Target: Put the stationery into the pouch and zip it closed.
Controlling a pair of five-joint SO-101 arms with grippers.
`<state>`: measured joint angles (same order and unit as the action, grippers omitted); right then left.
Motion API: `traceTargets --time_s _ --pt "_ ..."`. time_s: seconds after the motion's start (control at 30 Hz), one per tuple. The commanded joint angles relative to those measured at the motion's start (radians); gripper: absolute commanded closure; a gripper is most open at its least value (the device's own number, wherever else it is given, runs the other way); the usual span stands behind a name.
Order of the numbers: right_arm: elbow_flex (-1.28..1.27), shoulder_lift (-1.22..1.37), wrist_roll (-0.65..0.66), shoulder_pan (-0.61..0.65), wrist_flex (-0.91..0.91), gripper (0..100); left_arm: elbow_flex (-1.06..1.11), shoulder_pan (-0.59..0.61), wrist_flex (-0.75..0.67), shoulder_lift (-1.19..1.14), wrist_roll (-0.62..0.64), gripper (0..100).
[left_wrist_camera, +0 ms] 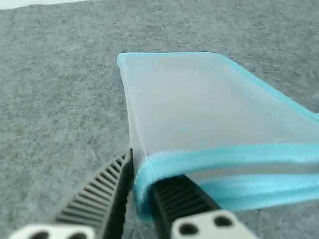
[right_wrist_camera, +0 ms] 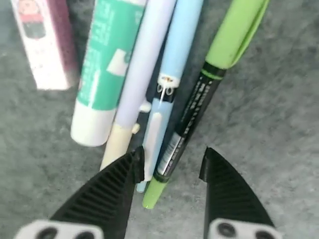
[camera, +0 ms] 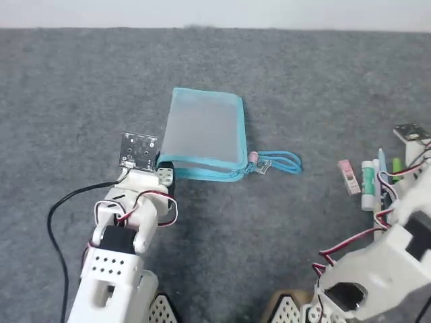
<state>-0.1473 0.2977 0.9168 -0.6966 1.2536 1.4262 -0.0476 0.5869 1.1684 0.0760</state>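
Two tools are on my screens. My left tool (left_wrist_camera: 142,172) is pressed onto the near corner of the pouch (left_wrist_camera: 209,114), pinching its teal zipper edge. The pouch, translucent with teal trim, lies flat mid-counter (camera: 81,87), and its blue cord loop (camera: 281,161) trails toward the stationery (camera: 367,180) on the counter's right side. My right tool (right_wrist_camera: 172,159) is spread above that cluster, with the tail of the green pen (right_wrist_camera: 219,59) between its jaws; I cannot tell whether it touches. Side by side next to that pen lie a light blue pen (right_wrist_camera: 177,74), a lavender pen (right_wrist_camera: 142,55), a teal-and-white glue stick (right_wrist_camera: 107,59) and, slightly apart, a pink eraser (right_wrist_camera: 42,45).
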Motion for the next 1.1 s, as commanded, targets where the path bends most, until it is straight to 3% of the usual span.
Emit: traceTargets --time_s 0.0,0.77,1.07 --pt "0.051 -0.012 -0.021 -0.021 -0.018 81.7 -0.018 -0.015 0.002 0.028 0.006 99" --pt "0.04 0.119 -0.021 -0.085 -0.097 81.8 -0.018 -0.015 0.002 0.028 0.006 99" --pt "0.109 -0.094 -0.046 -0.058 0.038 81.4 -0.018 -0.015 0.002 0.028 0.006 99"
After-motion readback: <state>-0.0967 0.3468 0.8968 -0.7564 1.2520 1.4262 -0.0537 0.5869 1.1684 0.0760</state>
